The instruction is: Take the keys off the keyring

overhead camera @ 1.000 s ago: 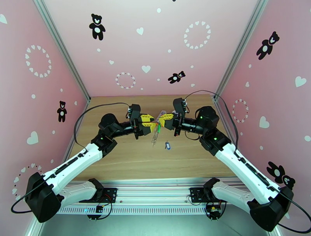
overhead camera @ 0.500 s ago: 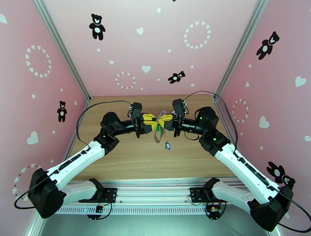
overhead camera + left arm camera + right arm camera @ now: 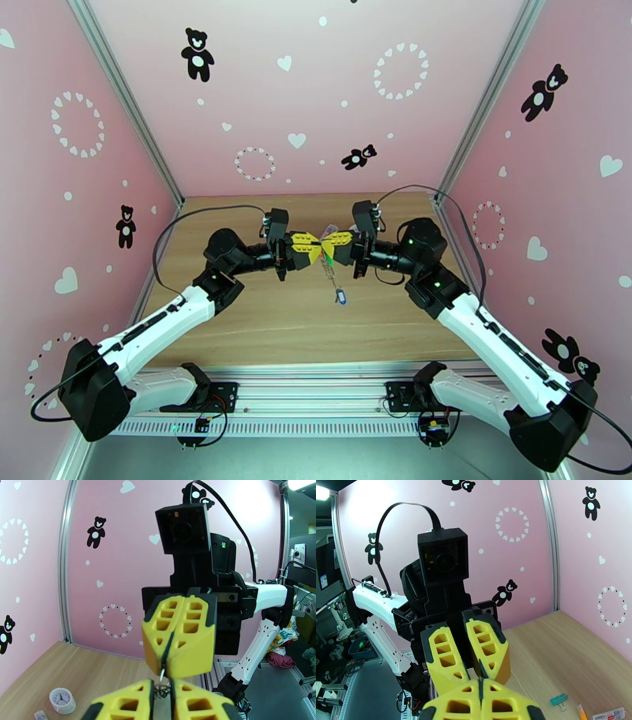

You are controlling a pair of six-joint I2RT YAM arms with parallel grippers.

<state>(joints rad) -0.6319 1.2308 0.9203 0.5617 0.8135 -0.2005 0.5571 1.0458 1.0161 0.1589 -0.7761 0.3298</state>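
Top view: thin grey keyring (image 3: 332,272) dangles. Left wrist view: left gripper (image 3: 162,684) and right gripper (image 3: 164,672), jaws closed, pinch its wire ring.

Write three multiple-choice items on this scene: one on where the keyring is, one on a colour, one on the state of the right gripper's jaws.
1. Where is the keyring?
A. Flat beside the left arm's base
B. Hanging under the spot where the left gripper and right gripper meet
C. Stuck on the back wall

2. The key near the chain's lower end has a head that is:
A. Orange
B. White
C. Blue

3. The right gripper's jaws are:
A. Shut
B. Wide open
C. Closed around a clock

Answers:
1. B: in the top view the chain dangles from between the two grippers.
2. C: its head shows blue against the wooden table.
3. A: the left wrist view shows the yellow pads pressed together on a thin metal piece.
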